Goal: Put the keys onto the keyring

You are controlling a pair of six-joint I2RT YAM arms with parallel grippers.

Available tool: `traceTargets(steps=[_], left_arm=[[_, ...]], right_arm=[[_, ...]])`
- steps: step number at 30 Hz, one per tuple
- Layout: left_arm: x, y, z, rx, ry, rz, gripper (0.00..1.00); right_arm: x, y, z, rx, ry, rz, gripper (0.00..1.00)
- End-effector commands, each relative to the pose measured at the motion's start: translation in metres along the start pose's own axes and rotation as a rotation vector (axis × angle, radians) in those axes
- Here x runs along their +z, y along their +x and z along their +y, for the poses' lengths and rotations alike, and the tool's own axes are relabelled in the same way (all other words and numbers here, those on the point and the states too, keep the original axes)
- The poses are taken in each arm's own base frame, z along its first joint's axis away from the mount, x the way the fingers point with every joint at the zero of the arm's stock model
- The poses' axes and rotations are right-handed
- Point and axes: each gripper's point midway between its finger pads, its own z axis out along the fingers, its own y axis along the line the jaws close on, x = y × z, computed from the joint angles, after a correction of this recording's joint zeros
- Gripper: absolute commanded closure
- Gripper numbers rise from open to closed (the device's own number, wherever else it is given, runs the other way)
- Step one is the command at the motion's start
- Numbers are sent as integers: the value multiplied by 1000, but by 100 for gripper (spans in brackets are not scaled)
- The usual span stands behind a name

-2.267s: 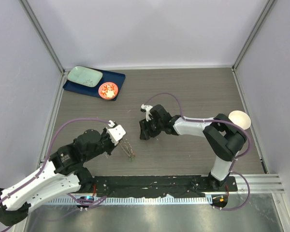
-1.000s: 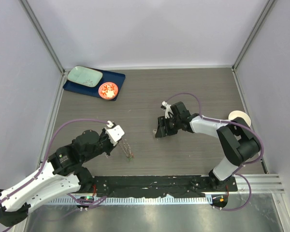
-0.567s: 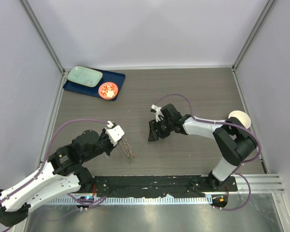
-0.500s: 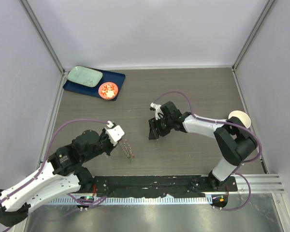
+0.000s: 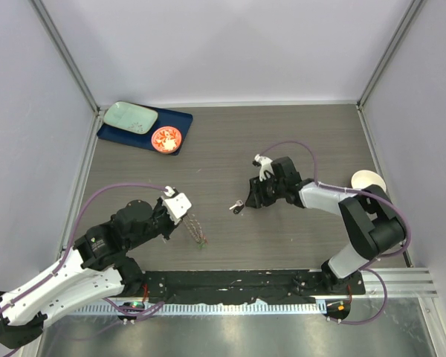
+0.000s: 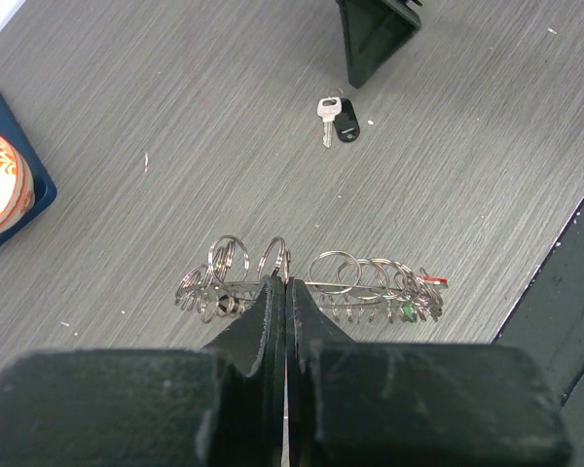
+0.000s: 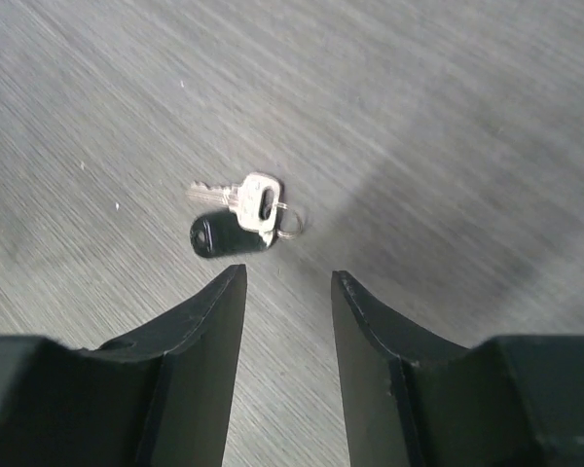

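The keyring (image 6: 311, 287) appeared as a row of thin grey wire rings packed side by side and seen edge-on. A red tag (image 6: 438, 282) and a green tag (image 6: 406, 309) sat at one end of the row. The left gripper (image 6: 284, 284) was clamped on it, both fingers pressed together over the rings near the middle of the row. Whether the keyring also rested on the table (image 5: 305, 134) could not be determined.

One loose key (image 7: 243, 209) lay flat on the table, beyond the keyring and well apart from it, toward the right arm's side. It had a silver blade, a small ring and a black oval tag. The right gripper (image 7: 287, 287) stood just past that key as seen from the keyring. Its fingers were apart with nothing between them, and the key lay just ahead of the fingertips, untouched.

Bare table lay on the far side of the keyring. The black base plate (image 5: 230, 286) ran close by on its near side. A blue tray (image 5: 180, 119) carrying a pale green plate (image 5: 130, 117) and an orange dish (image 5: 166, 138) sat well apart from the keyring, toward the far left corner. A white bowl (image 5: 368, 182) sat well apart to its right, by the side wall.

The left wrist view resolved the separate rings and the tag colours, which the top view reduced to a thin streak. Only the top view showed the bowl and the plate. Only the right wrist view showed the slot in the key's head.
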Motion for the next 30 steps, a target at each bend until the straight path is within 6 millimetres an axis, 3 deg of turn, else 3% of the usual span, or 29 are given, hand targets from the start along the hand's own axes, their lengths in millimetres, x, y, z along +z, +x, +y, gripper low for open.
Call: traceTargets(steps=[1,15,30], left_arm=[[-7,-28,6,-17,-14,-94,100],[-6,-27,5,-18,-13,-88,100],[-6,-26,5,-18,-13,-86,100]], right_arm=[[0,-31,16,-29,-81,-226,55],[23,-8,4,17,-74,-152,56],[37,23,5,29,-130,-4,59]])
